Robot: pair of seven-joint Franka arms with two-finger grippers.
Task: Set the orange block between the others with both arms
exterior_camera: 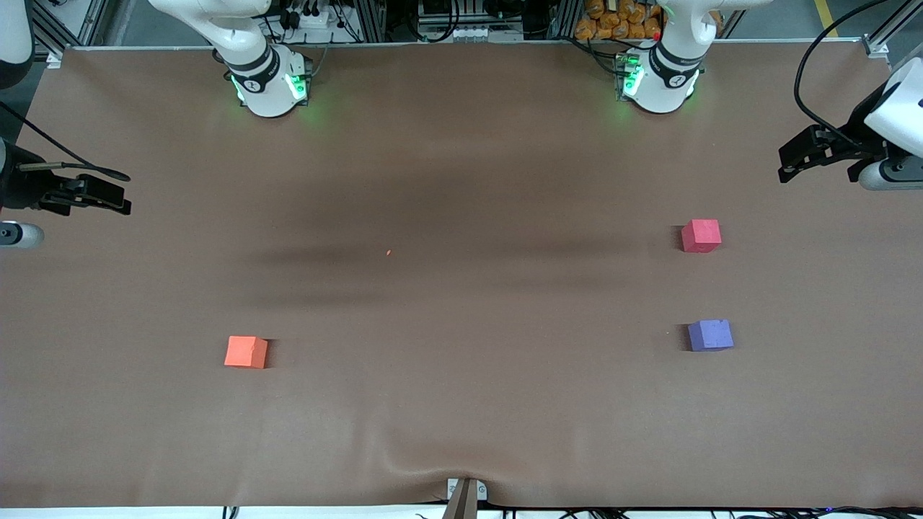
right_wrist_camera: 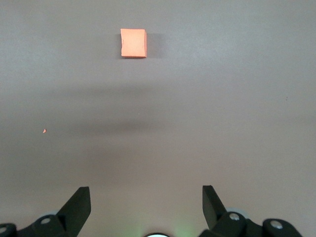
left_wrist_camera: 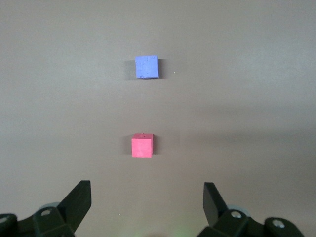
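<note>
Brown desk [exterior_camera: 461, 180] from the front: orange block [exterior_camera: 246, 352] at eight o'clock, red-pink cube [exterior_camera: 701, 236] and purple-blue cube [exterior_camera: 710, 335] near three o'clock, a gap left between them. Left wrist view: left gripper [left_wrist_camera: 147, 200] spread wide, empty, over both cubes. Right wrist view: right gripper [right_wrist_camera: 146, 200] equally wide, empty, not lined up on the block for a pickup.
</note>
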